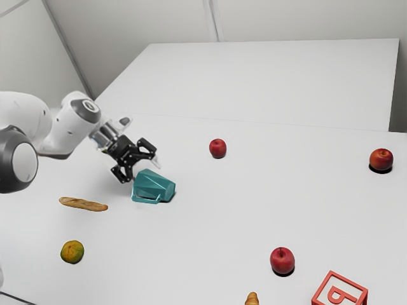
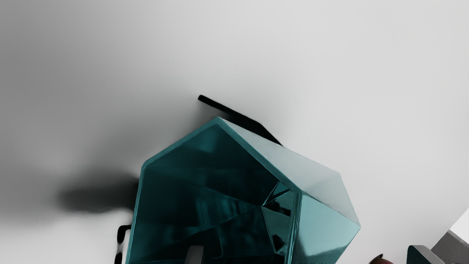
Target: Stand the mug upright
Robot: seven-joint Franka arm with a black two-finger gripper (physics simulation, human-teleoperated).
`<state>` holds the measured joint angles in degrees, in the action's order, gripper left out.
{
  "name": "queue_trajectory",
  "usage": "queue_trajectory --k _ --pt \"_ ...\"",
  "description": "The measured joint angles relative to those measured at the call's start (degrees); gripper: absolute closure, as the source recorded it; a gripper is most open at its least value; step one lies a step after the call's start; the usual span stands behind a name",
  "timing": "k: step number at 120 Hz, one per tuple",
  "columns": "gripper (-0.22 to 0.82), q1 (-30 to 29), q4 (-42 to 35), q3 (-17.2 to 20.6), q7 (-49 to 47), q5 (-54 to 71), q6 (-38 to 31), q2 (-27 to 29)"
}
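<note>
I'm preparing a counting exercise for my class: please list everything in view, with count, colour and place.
Places follow the exterior view.
Mug: one, teal, on its side, left of centre
Apples: two, red, upper centre and lower right
Peach or apple: one, orange-red, right
Citrus fruit: one, green-orange, lower left
Baguette: one, golden-brown, left
Croissant: one, brown, bottom edge
Letter block: one, red, bottom right
Table: one, white, underneath
Arm: one, white-grey, left
Gripper: one, black, by the mug

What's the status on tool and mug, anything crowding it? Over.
Tool open, by the mug. Mug on its side, mouth toward tool. Baguette nearby, not touching.
</note>
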<state>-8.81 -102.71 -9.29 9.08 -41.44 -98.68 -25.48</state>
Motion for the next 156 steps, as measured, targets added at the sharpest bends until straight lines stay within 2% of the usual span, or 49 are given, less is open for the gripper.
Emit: queue_trajectory --k 13,29,35,48,71,93,105,134,145,156 --pt "0.03 0.0 -0.1 0.1 0.0 -0.9 0.0 -0.5" --pt "0.38 0.0 0.2 0.0 -0.1 -0.8 0.0 -0.3" --pt "0.47 0.0 0.3 0.0 -0.1 -0.7 0.0 -0.1" --pt "0.59 0.1 0.7 0.1 -0.1 -0.5 -0.1 0.3" --pt "0.72 1.4 1.3 0.2 -0.6 -0.5 -0.2 1.6" --pt "0.75 2.5 1.2 0.2 -1.6 0.2 -0.1 2.8" --pt "0.76 4.2 0.9 0.4 -2.1 4.7 -1.1 4.9" --pt "0.77 8.2 0.0 4.0 -3.0 23.2 -8.7 9.7" --pt "0.77 9.3 -3.0 4.9 -4.2 27.4 -11.6 12.4" --pt "0.78 9.8 -7.6 7.4 -6.4 31.9 -14.7 16.1"
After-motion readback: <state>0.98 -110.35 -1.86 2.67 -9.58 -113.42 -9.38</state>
